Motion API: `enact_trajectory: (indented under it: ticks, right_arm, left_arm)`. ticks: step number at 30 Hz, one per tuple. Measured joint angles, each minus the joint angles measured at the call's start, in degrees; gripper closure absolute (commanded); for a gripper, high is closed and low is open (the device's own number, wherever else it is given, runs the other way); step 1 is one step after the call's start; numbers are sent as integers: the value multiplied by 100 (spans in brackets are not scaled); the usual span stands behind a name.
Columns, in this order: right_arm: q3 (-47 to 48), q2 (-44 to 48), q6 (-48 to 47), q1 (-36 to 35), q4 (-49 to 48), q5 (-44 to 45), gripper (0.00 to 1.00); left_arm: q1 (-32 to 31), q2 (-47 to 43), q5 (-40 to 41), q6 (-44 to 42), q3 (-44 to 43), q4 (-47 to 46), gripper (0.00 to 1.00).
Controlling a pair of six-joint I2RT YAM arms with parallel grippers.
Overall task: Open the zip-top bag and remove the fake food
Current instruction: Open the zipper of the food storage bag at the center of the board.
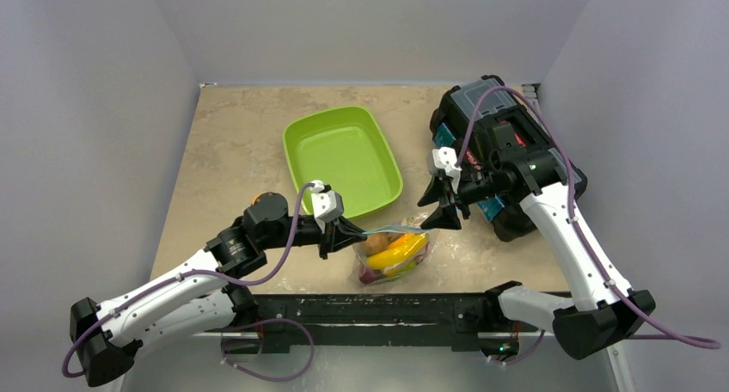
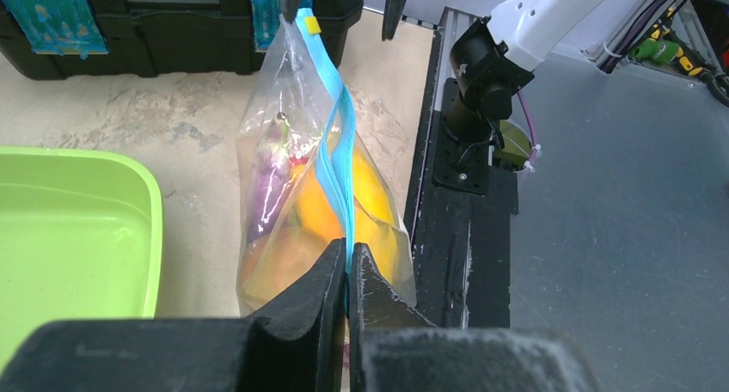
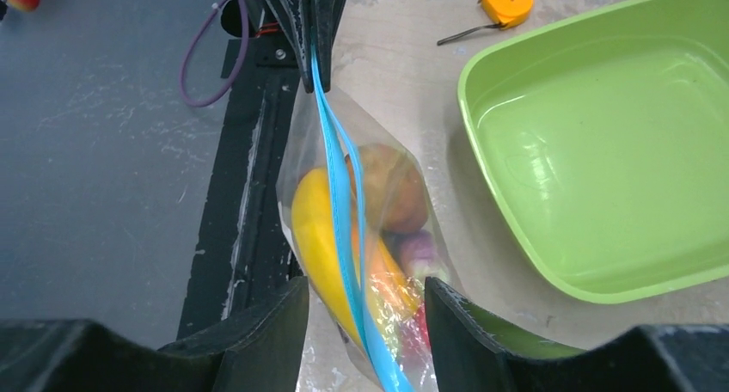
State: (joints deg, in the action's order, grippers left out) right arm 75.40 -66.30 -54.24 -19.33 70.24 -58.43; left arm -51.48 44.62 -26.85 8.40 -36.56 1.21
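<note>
The left gripper [image 2: 348, 256] has its jaws pressed tight together. They pinch one end of the light blue zip strip [image 2: 337, 143] of the zip-top bag [image 2: 279, 229], at the bottom middle of the left wrist view. From there the strip runs up to the top of that view. In the middle of the strip, two blue lines show side by side.

The right gripper [image 3: 364, 282] has its jaws about half open. The other end of the strip goes down between them at the bottom of the right wrist view, with a gap on each side.

The bag is clear and crinkly, and the fake food [image 1: 394, 253] is inside it. A yellow banana [image 3: 314, 229], a round brown piece [image 3: 391, 186] and a purple piece [image 2: 271, 164] show through the plastic.

In the top view the bag is in the lower middle of the frame, over the tan surface [image 1: 232, 151]. It is just beside the black rail [image 1: 361, 310] along the bottom edge. I cannot tell if its bottom rests on the surface. The left gripper reaches it from the left, and the right gripper is at its upper right.

A green tray [image 1: 344, 156] sits just above the bag in the frame, close but not touching. A black toolbox [image 1: 494, 108] is in the upper right. An orange tape measure [image 3: 507, 3] lies near the tray, at the top of the right wrist view.
</note>
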Motion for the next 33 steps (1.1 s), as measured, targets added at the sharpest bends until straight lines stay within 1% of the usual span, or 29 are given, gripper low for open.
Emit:
enact_trajectory:
  ticks: [6, 15, 26, 30, 32, 33]
  right_arm:
    - [-203, -48, 105, -341, -190, 87, 54]
    - [-282, -275, 442, -831, -651, 426, 64]
    - [-612, -291, 662, -1069, -1025, 866, 72]
    - [-798, -264, 780, -1099, -1233, 1106, 77]
    - [-870, -264, 850, -1104, -1329, 1244, 83]
    - [-905, -262, 890, -1104, -1388, 1285, 88]
  left_arm:
    - [-66, 46, 90, 2, -44, -22, 100]
    - [-98, 44, 245, 24, -52, -20, 100]
    - [-160, 44, 374, 105, -55, -22, 100]
    - [-160, 44, 376, 109, -55, -24, 100]
    - [-166, 44, 389, 111, -55, -24, 100]
    - [-173, 44, 398, 114, -55, -24, 100]
